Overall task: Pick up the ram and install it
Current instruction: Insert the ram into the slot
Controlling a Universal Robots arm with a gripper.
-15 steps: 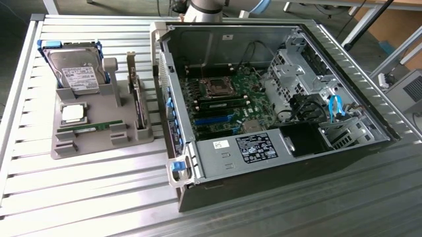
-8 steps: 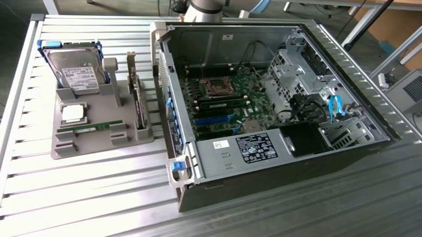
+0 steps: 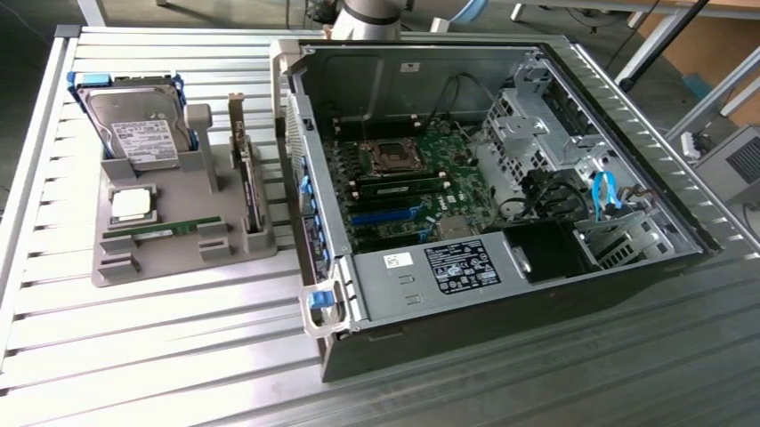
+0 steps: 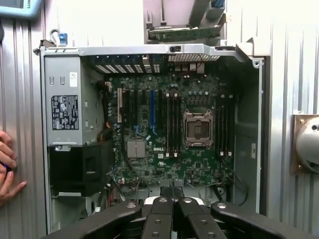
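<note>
Above the open case (image 4: 149,50), the gripper (image 4: 174,200) is clenched shut, empty.
The ram (image 3: 398,186) lies in the grey tray beside the case.

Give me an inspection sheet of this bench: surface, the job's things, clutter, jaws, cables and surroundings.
Surface: slatted metal table carrying a grey tray and an open computer case.
Job's things: ram lying flat in the tray; motherboard exposed, with a second green stick in a slot by the processor socket.
Clutter: hard drive, processor chip and upright expansion card in the tray.
Grippers: gripper above the open case, jaws shut, holding nothing.
Cables: blue cables inside the case.
Surroundings: a person's hand beside the case.
</note>
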